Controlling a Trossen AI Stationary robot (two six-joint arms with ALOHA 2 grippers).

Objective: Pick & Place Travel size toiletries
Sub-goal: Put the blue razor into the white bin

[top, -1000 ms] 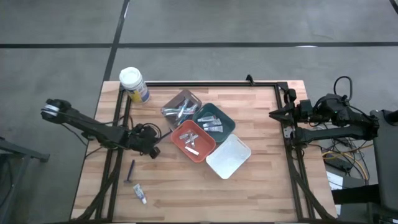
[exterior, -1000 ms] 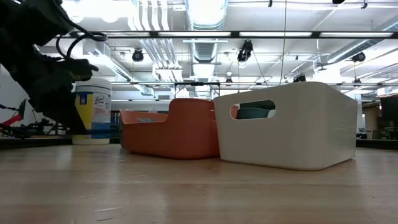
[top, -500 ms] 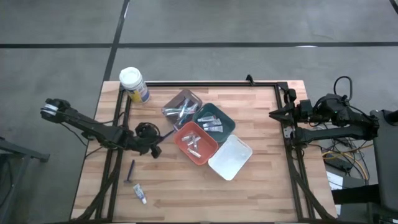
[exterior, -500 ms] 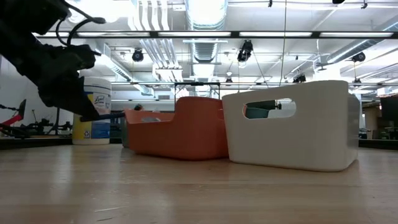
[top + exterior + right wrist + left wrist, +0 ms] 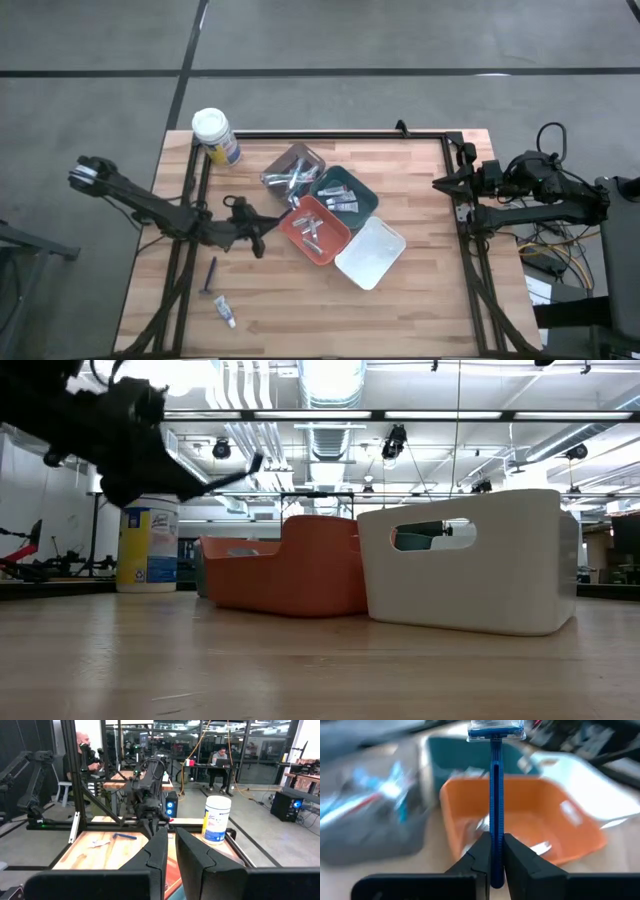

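- The left end effector (image 5: 492,865) is closed on a blue razor (image 5: 494,795), gripping low on its handle.
- Light, stiff and slick plastic, I judge; the handle is the safe hold.
- Just ahead sits the orange tray (image 5: 520,820).
- The right end effector (image 5: 170,855) waits nearly closed, holding nothing, at the right edge of the counter (image 5: 420,290).

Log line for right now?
left gripper: shut on razor, raised beside orange tray | right gripper: waiting at table edge
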